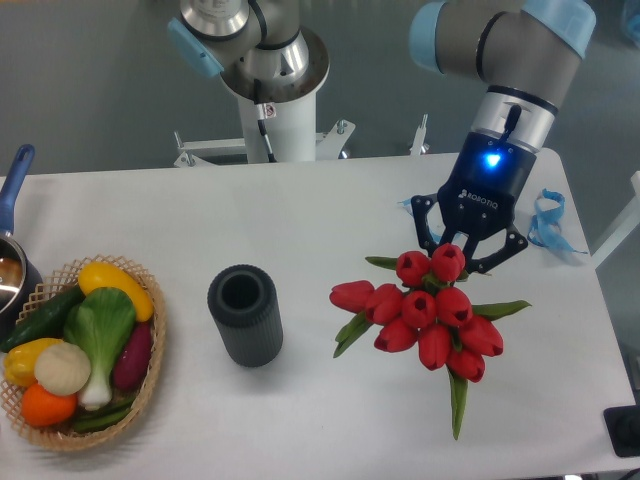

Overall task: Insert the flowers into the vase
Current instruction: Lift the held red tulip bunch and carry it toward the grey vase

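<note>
Red tulips: the flowers (428, 318), a tied bunch of red buds with green leaves, were held in the air above the right part of the white tabletop (300, 230), buds toward the camera.
Stems: hidden behind the buds, so where they ended could not be told.
Hand: the hand (470, 252) hung over the 12 o'clock edge of the bunch, its black fingers spread to either side of the top buds; they held the bunch.
Arm: the arm (515, 60), grey with pale blue caps, came down from 1 o'clock, a blue light lit on its wrist.
Vase: the vase (245, 315), a dark grey ribbed cylinder, stood upright at 9 o'clock of the flowers, well apart from them, its round mouth open.
Basket: a wicker basket (150, 370) of vegetables lay at 9 o'clock of the vase, near the tabletop's edge.
Ribbon: a blue ribbon (548, 220) lay at 3 o'clock of the hand.
Pan: a blue-handled pan (15, 200) showed at the 9 o'clock edge.
</note>
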{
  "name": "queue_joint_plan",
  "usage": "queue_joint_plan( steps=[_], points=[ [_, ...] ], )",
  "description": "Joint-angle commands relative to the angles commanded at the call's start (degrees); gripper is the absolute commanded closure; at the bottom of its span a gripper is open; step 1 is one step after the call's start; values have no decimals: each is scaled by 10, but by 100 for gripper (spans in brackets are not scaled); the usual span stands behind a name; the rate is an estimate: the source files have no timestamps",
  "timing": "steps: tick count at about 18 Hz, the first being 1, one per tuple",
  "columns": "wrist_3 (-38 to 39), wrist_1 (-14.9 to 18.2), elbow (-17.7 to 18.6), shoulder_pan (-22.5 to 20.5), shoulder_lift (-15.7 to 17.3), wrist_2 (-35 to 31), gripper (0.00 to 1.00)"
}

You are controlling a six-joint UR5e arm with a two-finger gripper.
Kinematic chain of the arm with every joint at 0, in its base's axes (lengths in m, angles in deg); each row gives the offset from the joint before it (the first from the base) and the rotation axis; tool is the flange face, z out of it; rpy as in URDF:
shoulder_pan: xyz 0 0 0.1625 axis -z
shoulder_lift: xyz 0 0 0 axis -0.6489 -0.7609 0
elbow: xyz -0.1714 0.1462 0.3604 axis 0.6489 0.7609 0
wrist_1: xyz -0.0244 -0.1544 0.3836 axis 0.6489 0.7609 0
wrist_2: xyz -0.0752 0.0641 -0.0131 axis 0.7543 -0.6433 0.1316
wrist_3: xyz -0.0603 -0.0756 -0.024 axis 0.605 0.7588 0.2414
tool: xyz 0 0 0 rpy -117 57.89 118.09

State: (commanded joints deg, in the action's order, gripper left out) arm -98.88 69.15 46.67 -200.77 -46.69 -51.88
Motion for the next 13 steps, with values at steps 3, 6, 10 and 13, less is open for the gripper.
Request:
queue_joint_plan(
  steps=[3, 6, 10, 13],
  points=[
    [0, -10, 3, 4, 0, 0, 87],
    [-1, -11, 7, 6, 0, 0, 87],
    [-1, -11, 8, 14, 0, 0, 87],
    [-1, -14, 8, 25, -1, 2, 87]
  ],
)
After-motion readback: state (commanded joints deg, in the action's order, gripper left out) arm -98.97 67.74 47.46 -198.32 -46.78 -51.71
